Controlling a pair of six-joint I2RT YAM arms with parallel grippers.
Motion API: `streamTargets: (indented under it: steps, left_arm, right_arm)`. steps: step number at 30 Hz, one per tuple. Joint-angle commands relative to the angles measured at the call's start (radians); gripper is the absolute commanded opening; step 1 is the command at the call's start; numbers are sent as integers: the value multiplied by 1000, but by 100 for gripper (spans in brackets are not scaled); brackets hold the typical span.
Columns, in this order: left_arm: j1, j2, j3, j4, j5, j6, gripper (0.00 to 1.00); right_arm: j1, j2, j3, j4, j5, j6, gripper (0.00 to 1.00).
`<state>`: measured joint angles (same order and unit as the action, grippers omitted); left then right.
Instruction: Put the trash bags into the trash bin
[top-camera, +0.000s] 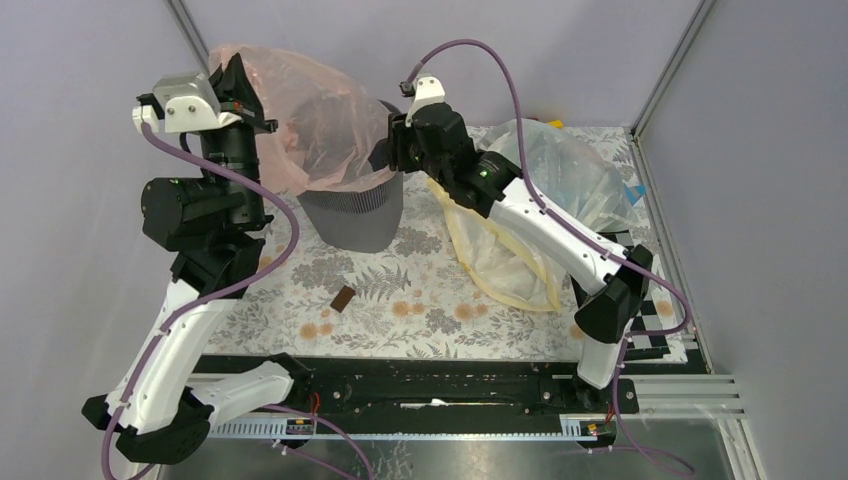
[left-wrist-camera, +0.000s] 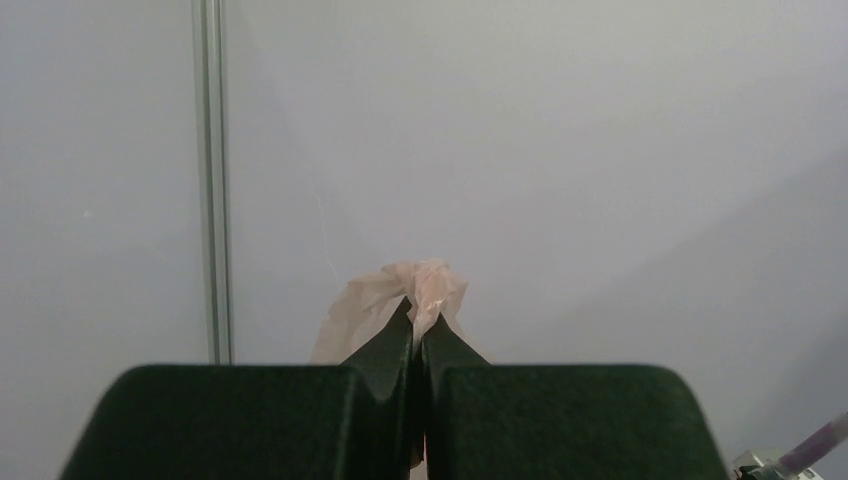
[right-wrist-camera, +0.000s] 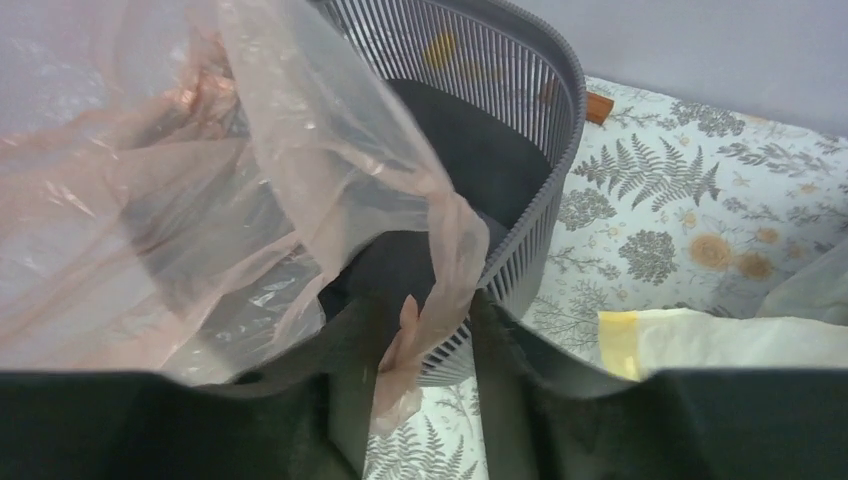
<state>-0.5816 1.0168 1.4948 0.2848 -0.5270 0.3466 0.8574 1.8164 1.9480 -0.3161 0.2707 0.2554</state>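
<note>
My left gripper (left-wrist-camera: 418, 335) is up high with its jaws pressed together on a bunched corner of the pink bag (left-wrist-camera: 425, 285). A small tuft of film sticks out just past the fingertips, and beyond it I see only grey wall (left-wrist-camera: 560, 150) and a metal post (left-wrist-camera: 212, 150) off to the hand's left. From that pinch the rest of the bag balloons down and away from the hand, draped over the mouth of the bin (right-wrist-camera: 500, 60). My right gripper (right-wrist-camera: 422, 360) sits low at the bin's rim with its jaws well apart. A twisted strip of the bag's edge hangs loose in the gap between them, and the rim itself lies just ahead of the fingertips. I cannot tell whether either finger (right-wrist-camera: 510, 360) touches the film. To that hand's right, on the floral table (right-wrist-camera: 680, 200), lies the clear bag (top-camera: 540, 170), its yellow band (right-wrist-camera: 700, 340) close beside the right finger. A small brown piece (top-camera: 342, 298) lies on the cloth on the near side of the bin, well apart from both hands.
</note>
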Motion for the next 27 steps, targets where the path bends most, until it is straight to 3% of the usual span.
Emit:
streamTargets:
  steps: [1, 3, 4, 10, 24, 27]
  left_arm:
    - [3, -19, -6, 12, 3, -8, 0]
    - [3, -18, -14, 12, -3, -4, 0]
    - [3, -17, -20, 12, -6, -5, 0]
    - [3, 7, -2, -55, 6, -70, 0]
    - [21, 101, 34, -142, -79, -55, 0]
    - [59, 153, 94, -260, -159, -89, 0]
  right_arm:
    - [-16, 9, 46, -3, -41, 66, 29]
    - [-17, -13, 35, -3, -26, 70, 4]
    - [-18, -27, 29, -3, -9, 68, 0]
    - [-39, -124, -10, -3, 89, 42, 0]
    - [-101, -235, -56, -6, 199, 13, 0]
    - [-107, -222, -44, -4, 203, 6, 0]
